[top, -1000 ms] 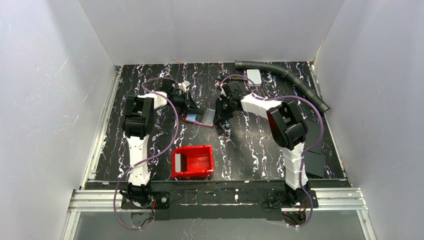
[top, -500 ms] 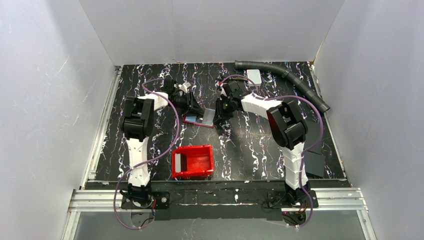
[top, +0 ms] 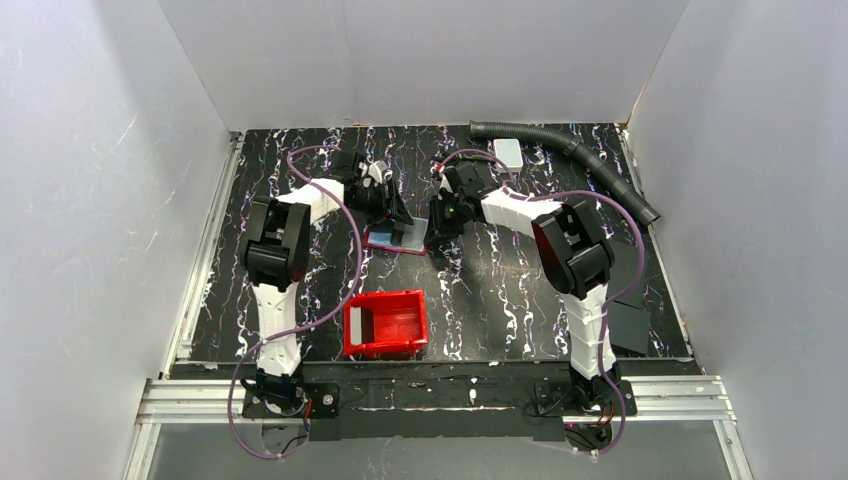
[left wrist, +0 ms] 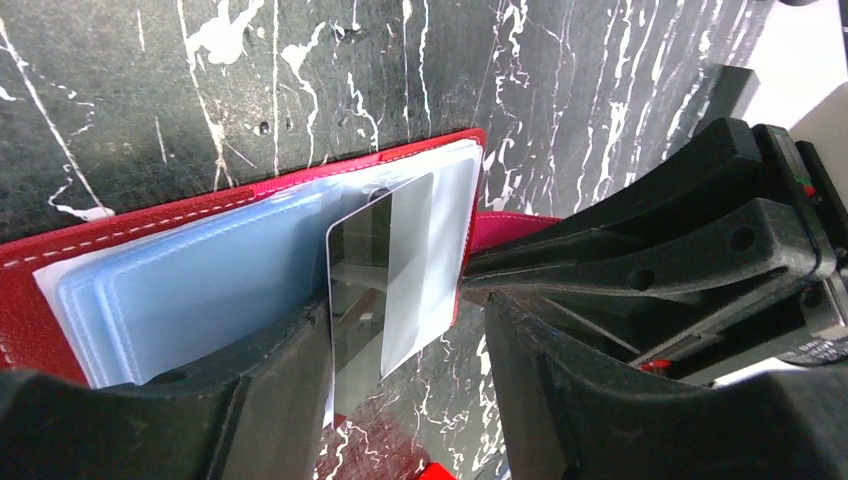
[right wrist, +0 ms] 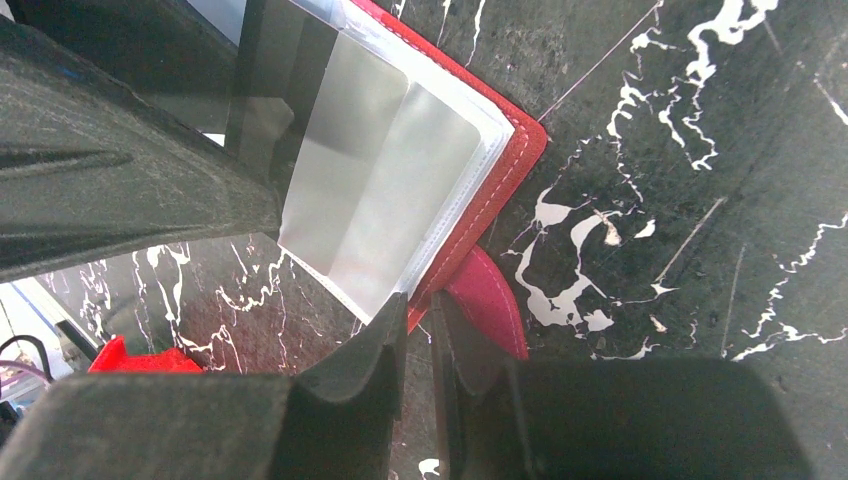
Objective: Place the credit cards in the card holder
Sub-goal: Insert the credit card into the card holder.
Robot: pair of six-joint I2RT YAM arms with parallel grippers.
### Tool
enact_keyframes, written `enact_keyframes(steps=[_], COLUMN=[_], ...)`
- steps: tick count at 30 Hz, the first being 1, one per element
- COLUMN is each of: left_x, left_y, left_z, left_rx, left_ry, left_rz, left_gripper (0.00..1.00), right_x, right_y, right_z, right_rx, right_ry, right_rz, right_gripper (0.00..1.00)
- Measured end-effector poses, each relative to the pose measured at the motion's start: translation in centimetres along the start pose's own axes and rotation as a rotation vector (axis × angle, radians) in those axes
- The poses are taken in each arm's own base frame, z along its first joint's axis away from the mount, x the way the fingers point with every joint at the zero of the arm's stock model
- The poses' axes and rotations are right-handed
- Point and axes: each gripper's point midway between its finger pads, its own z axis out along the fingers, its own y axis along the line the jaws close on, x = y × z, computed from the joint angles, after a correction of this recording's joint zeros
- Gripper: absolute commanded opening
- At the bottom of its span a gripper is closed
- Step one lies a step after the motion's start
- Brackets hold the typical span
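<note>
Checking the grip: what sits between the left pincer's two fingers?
A clear plastic sleeve, tilted over the open wallet; the left wrist view shows it.

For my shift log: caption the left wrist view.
Left tool straddles one of the open card holder's clear sleeves.

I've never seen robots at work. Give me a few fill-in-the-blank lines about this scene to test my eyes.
1. The wallet lies ___, not folded shut.
2. The tool with a clear sleeve between its fingers is the ___ one.
3. The right tool pinches the edge of the ___.
4. The bin near the arms' bases is coloured ___.

Missing words: open; left; wallet; red.
</note>
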Motion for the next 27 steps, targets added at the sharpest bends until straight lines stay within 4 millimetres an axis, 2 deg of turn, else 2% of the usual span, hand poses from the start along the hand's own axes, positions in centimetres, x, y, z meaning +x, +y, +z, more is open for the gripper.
enact_keyframes(steps=[7, 14, 21, 27], left_x=[0.3, 0.4, 0.3, 0.2], left_y=[-1.0, -0.8, -1.2, -1.7], left_z=[0.8, 0.7, 0.7, 1.0], left_rx=[-0.07, -0.106, -0.097, -0.019], left_ry=[0.0, 0.007, 0.007, -0.008], left_rz=[0.061, 0.088, 0.08, 0.023], left_gripper=[0.6, 0.67, 0.66, 0.66], right_x=[0.0, 0.0, 0.0, 0.0], right_y=[0.0, 0.0, 0.0, 0.0], right_z=[0.0, 0.0, 0.0, 0.0], right_rx=[-0.003, -0.011, -0.022, -0.024], right_ry=[0.0, 0.0, 0.0, 0.001], right_rz=[0.0, 0.003, 0.006, 0.009], right_gripper=[0.24, 0.24, 0.24, 0.24])
